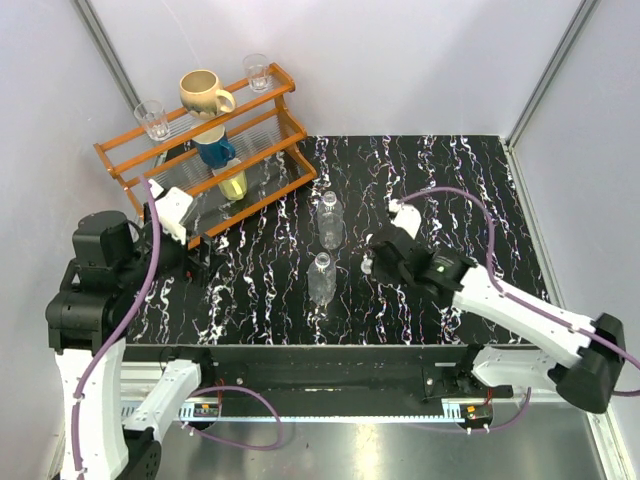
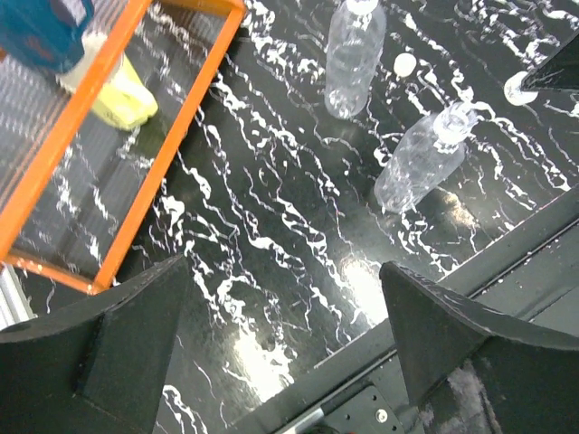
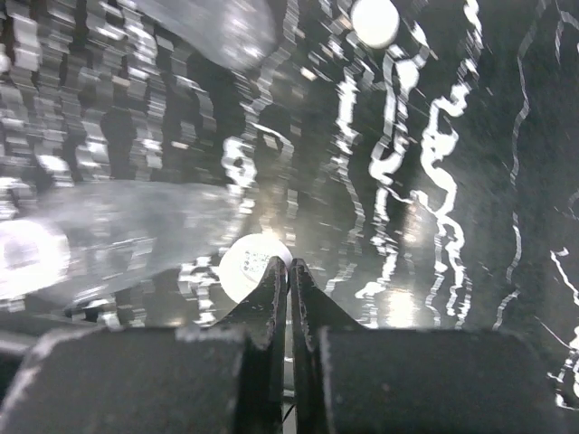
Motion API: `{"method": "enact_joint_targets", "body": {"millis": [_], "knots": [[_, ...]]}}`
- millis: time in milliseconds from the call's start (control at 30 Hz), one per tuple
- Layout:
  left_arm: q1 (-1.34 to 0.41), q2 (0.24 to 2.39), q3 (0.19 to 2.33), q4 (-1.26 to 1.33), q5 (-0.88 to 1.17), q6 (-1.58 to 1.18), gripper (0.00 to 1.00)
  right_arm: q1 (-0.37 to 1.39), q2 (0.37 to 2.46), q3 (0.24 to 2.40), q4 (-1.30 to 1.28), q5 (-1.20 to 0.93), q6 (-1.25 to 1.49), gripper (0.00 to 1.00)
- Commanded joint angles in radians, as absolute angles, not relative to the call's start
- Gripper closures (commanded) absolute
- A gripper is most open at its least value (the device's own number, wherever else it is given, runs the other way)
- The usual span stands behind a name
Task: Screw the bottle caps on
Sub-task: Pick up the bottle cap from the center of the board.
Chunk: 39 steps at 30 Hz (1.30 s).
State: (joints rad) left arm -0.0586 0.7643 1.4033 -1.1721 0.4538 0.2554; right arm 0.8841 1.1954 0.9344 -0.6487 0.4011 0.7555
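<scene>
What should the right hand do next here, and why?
Probably keep the right hand closed on its cap and carry it to a bottle. The fingers are pressed together, and the cap is pinched by its edge at their tips, held above the table.

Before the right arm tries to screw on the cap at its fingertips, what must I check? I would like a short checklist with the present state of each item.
1. Bottles upright: near bottle and far bottle both stand. Ok.
2. Caps located: first cap is held in the right gripper's tips, second cap farther off. Ok.
3. Jaws closed for the grasp: shut on the first cap's edge. Ok.
4. Other arm ready: left gripper wide open and empty. Ok.
5. Which way the first cap's open side faces: cannot tell.
</scene>
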Motion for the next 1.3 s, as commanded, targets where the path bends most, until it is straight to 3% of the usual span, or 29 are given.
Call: {"method": "enact_joint_targets", "body": {"millis": [0,133,200,467,700,1000,1267], "knots": [[-0.101,0.804,1.485,-1.097,0.505,0.243,0.10,0.972,1.143,1.115,-0.796,0.511,0.798,1.00],[-0.245,0.873,1.535,-1.072,0.396,0.181,0.12,1.078,1.204,1.262,-0.836,0.587,0.793,1.00],[-0.392,0.908,1.555,-1.065,0.240,0.152,0.12,1.115,1.262,1.368,-0.859,0.609,0.776,1.00],[-0.452,0.994,1.643,-1.042,0.081,0.141,0.07,1.138,1.367,1.566,-0.862,0.612,0.715,1.00],[-0.482,0.994,1.506,-0.977,0.103,0.054,0.12,1.154,1.515,1.670,-0.785,0.609,0.678,1.00],[-0.491,1.034,1.474,-0.966,0.218,0.003,0.11,1.164,1.588,1.749,-0.690,0.577,0.667,1.00],[-0.502,1.098,1.502,-0.951,0.183,-0.028,0.20,1.181,1.612,1.775,-0.646,0.560,0.677,1.00]]}}
